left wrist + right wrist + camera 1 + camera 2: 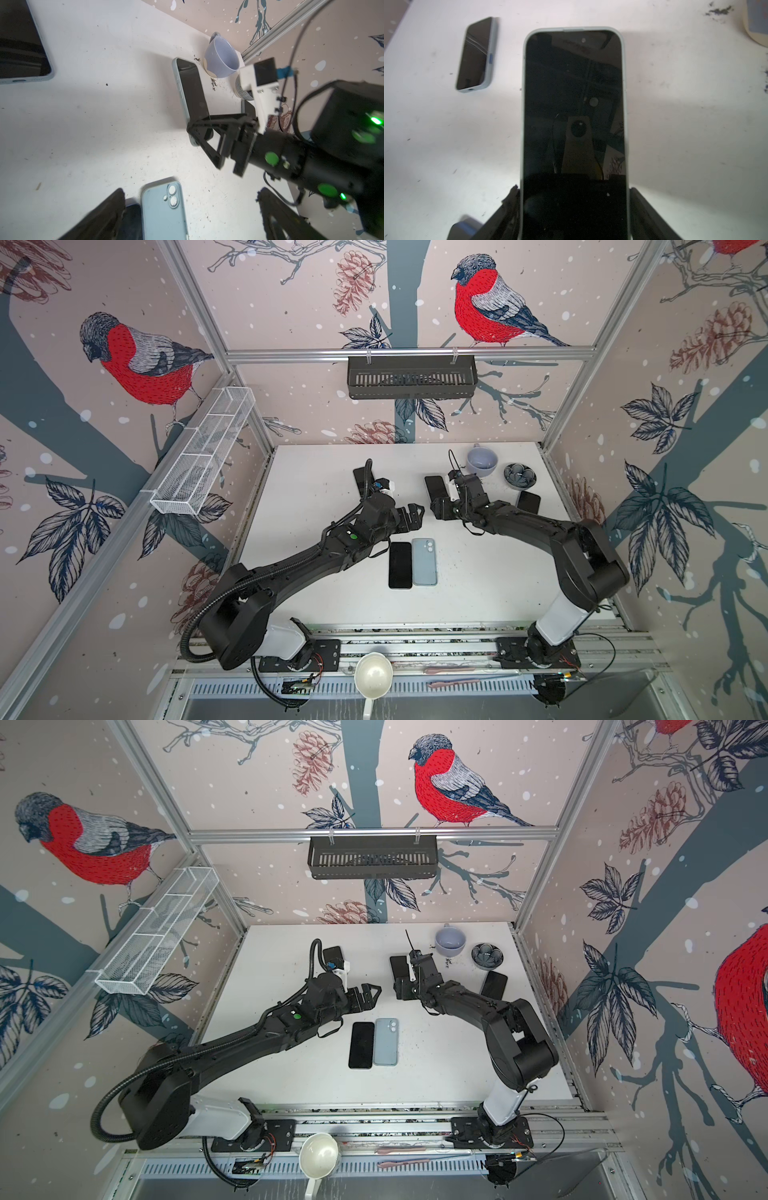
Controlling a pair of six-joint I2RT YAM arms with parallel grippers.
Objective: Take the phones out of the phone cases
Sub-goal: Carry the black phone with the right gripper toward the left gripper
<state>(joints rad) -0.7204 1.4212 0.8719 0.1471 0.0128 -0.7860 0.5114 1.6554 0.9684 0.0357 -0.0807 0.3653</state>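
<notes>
Right claw pinches the phone at its near end; left claw hangs spread. Phone looks stiff and slick, case rim likely soft: peel at a corner.
</notes>
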